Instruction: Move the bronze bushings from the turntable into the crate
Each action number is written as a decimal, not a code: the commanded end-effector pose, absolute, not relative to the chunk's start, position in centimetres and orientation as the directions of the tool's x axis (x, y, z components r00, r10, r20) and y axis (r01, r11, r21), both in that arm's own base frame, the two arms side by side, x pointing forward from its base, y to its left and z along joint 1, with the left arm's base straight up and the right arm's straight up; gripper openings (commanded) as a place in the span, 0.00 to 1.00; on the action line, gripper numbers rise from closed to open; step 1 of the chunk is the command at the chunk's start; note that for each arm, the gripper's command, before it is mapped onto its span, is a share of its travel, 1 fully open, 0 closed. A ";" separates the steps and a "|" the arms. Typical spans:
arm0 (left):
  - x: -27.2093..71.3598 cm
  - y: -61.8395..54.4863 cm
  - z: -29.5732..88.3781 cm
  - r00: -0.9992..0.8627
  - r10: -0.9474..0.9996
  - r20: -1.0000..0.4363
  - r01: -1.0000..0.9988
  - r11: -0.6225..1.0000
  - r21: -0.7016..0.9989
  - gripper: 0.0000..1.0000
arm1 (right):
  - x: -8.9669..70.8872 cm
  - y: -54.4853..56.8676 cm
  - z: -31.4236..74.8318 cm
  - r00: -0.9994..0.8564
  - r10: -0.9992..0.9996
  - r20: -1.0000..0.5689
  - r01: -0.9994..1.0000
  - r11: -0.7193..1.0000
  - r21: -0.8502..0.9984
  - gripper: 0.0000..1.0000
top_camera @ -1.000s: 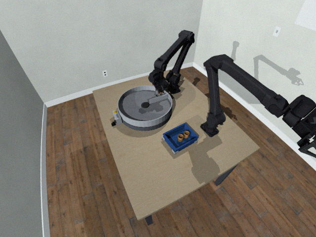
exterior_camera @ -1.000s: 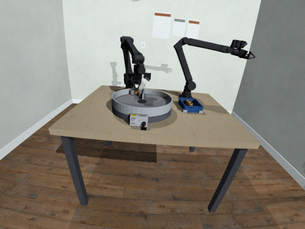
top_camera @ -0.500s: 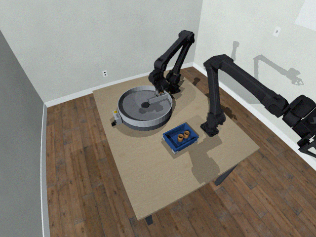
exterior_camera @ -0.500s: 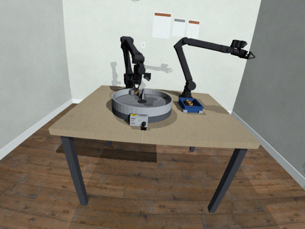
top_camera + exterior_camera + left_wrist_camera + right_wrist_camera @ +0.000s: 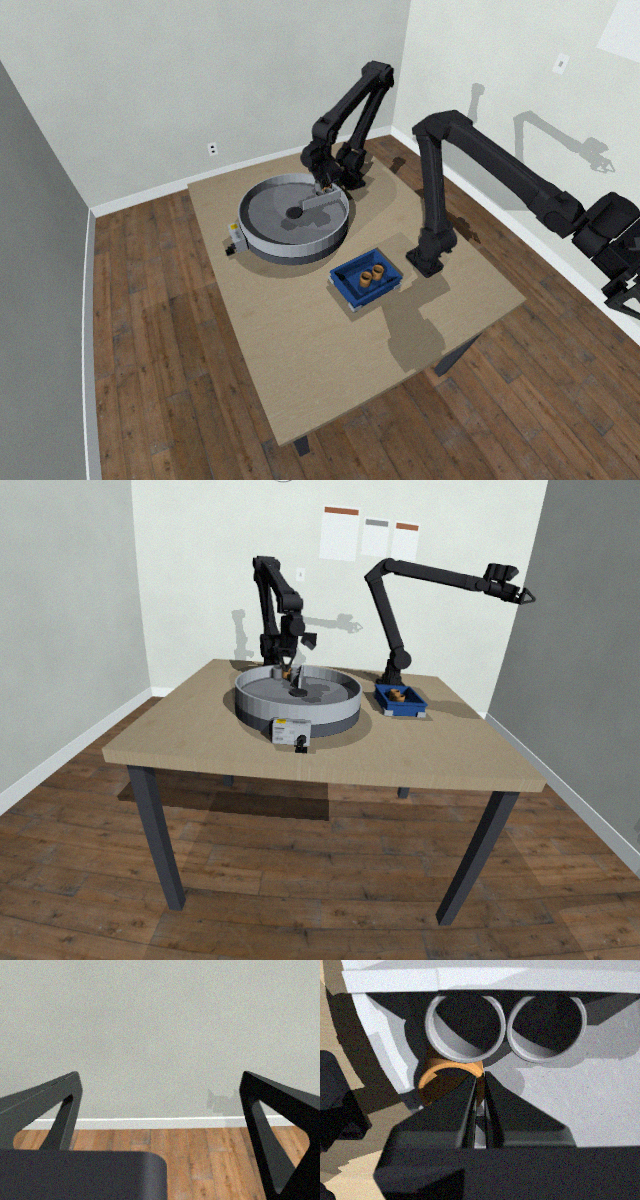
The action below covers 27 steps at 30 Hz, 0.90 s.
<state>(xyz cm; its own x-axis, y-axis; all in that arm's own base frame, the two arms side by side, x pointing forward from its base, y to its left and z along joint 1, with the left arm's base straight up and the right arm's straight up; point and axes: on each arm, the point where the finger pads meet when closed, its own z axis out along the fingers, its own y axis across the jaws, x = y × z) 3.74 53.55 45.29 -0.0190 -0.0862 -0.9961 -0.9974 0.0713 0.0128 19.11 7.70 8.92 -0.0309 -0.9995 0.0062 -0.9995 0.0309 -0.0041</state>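
broad tabletop [image 5: 310, 351] [image 5: 423, 748] [image 5: 362, 1170] beyond turntable [image 5: 294, 251] [image 5: 299, 710] [image 5: 580, 1110] edge, right claw [image 5: 325, 184] [image 5: 285, 667] [image 5: 480, 1075] pinched on bronze bushing [image 5: 326, 189] [image 5: 287, 673] [image 5: 451, 1066], left claw [image 5: 624, 302] [image 5: 531, 598] [image 5: 160, 1080] wide

Outlet [image 5: 212, 148] on wall; three posters [image 5: 339, 533] on another.

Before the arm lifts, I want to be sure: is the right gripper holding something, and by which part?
Yes, it appears so: the right gripper pinches the bronze bushing by one side of its wall, at the rim.
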 end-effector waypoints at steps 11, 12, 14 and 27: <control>3.5 54.4 50.1 0.000 0.000 -1.000 -0.998 0.063 0.000 1.00 | 20.9 8.6 13.8 -0.028 -0.999 -0.031 -0.998 0.030 -0.061 0.00; 3.5 54.4 50.1 0.000 0.000 -1.000 -0.998 0.063 0.000 1.00 | 20.9 8.6 13.8 -0.028 -0.999 -0.031 -0.998 0.030 -0.061 0.00; 3.5 54.4 50.1 0.000 0.000 -1.000 -0.998 0.063 0.000 1.00 | 20.8 8.6 14.7 -0.028 -0.999 -0.031 -0.998 0.030 -0.061 0.00; 3.5 54.4 50.1 0.000 0.000 -1.000 -0.998 0.063 0.000 1.00 | 20.6 8.5 18.9 -0.028 -0.999 -0.024 -0.998 0.030 -0.050 0.00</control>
